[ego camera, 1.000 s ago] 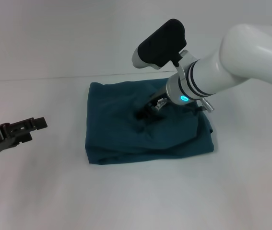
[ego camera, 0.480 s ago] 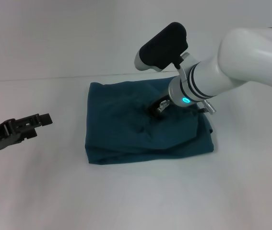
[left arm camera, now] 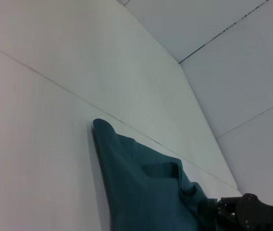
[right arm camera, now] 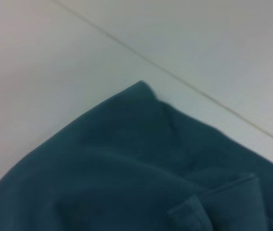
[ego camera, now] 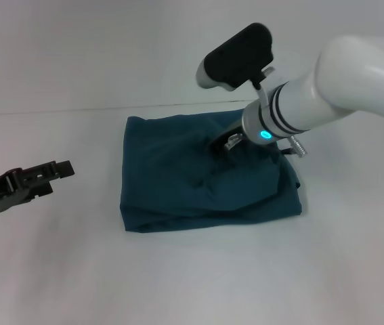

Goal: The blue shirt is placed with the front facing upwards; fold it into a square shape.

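The blue shirt lies folded into a rough square in the middle of the white table, plain teal side up, with wrinkles near its centre and a loose fold at its right edge. My right gripper is at the shirt's upper middle, closing on the cloth. In the right wrist view the blue shirt fills the lower part, one folded corner showing. My left gripper rests open at the far left, well clear of the shirt. The left wrist view shows the blue shirt and, beyond it, the right gripper.
A thin seam line crosses the table behind the shirt. Bare white surface lies on every side of the cloth. The large white right forearm reaches over the shirt's back right part.
My right gripper has shifted slightly at the shirt and is closing on the cloth. The left gripper shifted slightly toward the shirt, then stayed still.
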Robot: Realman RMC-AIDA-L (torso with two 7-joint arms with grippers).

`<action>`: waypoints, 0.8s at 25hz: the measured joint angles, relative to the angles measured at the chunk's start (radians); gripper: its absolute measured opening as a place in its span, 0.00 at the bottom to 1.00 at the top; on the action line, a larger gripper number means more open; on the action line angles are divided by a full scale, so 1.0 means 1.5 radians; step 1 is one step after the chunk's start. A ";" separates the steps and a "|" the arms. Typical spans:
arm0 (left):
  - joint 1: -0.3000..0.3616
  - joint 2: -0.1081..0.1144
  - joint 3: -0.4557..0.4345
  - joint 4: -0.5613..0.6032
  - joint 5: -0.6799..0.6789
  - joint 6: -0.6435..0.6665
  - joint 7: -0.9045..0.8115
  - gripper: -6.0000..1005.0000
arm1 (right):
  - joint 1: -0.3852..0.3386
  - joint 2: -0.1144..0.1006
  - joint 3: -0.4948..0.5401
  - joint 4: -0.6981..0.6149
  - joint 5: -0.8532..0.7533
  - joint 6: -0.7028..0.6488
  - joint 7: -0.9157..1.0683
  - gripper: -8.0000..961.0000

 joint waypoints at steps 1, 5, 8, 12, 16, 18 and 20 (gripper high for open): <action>0.000 0.000 0.000 0.000 0.000 0.000 0.000 0.87 | -0.006 -0.002 0.000 -0.009 -0.001 -0.002 0.006 0.05; 0.000 0.000 -0.001 0.000 0.000 0.000 0.000 0.87 | -0.030 -0.009 0.004 -0.052 -0.016 -0.015 0.030 0.02; 0.000 0.001 -0.001 0.001 0.000 0.000 0.000 0.87 | -0.048 -0.013 0.028 -0.093 -0.063 -0.033 0.064 0.02; -0.001 0.000 0.000 0.001 0.000 0.000 0.000 0.87 | -0.056 -0.014 0.089 -0.123 -0.117 -0.046 0.073 0.02; -0.001 -0.001 0.000 0.000 0.000 0.002 -0.001 0.87 | -0.051 -0.014 0.128 -0.122 -0.147 -0.042 0.073 0.03; -0.001 -0.002 0.000 0.001 0.000 0.004 -0.002 0.87 | -0.050 -0.014 0.136 -0.120 -0.157 -0.040 0.073 0.03; -0.001 -0.002 0.000 0.000 0.000 0.006 -0.003 0.87 | -0.051 -0.013 0.140 -0.117 -0.160 -0.034 0.073 0.03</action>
